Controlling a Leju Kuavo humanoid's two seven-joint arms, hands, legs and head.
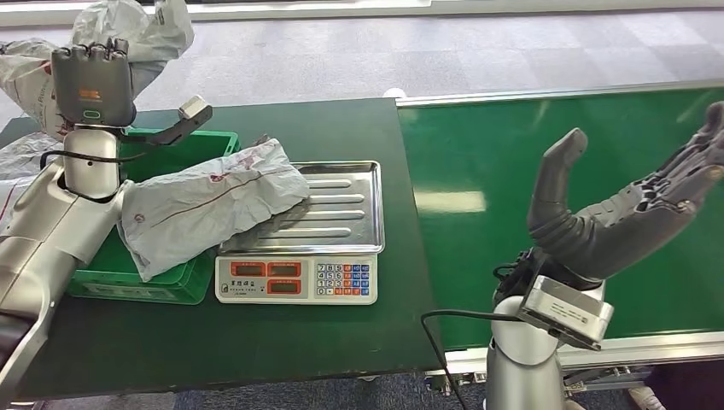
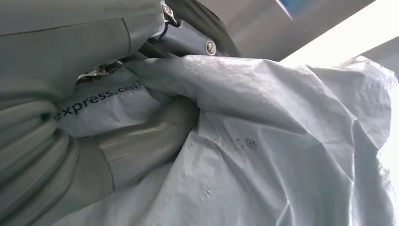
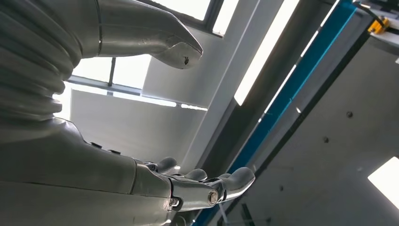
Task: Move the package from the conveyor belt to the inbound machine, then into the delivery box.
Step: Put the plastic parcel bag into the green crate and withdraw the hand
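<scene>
Head view: left hand (image 1: pixel 90 85) is raised high at the far left, back of the hand toward the camera, fingers closed around a grey poly mailer bag (image 1: pixel 137 34) that bunches up above and behind the knuckles. Left wrist view confirms the grip: the thumb (image 2: pixel 141 146) presses into the crumpled grey film, and the dark fingers (image 2: pixel 188 40) clamp over its top fold. Printed text including "express" is legible on the bag next to the thumb.

A second grey package (image 1: pixel 209 205), creased, with reddish marks, lies across two supports: one end rests on the steel pan of the weighing scale (image 1: pixel 341 209), the other overhangs the green plastic crate (image 1: pixel 175 286) just beside the scale. Neither hand touches it. The scale's front panel with red displays and a keypad (image 1: pixel 294 279) faces the camera. Scale and crate both stand on the dark green table (image 1: pixel 256 333).

More grey bags (image 1: pixel 21 77) are piled at the far left edge, behind the left arm.

Right hand (image 1: pixel 615 213) is held up over the green conveyor belt (image 1: pixel 512 171), palm up, thumb raised, fingers extended and spread, holding nothing. Right wrist view agrees: thumb (image 3: pixel 155 40) and fingers (image 3: pixel 226 181) are well apart with only ceiling between them. No package is visible on the stretch of belt in view.
</scene>
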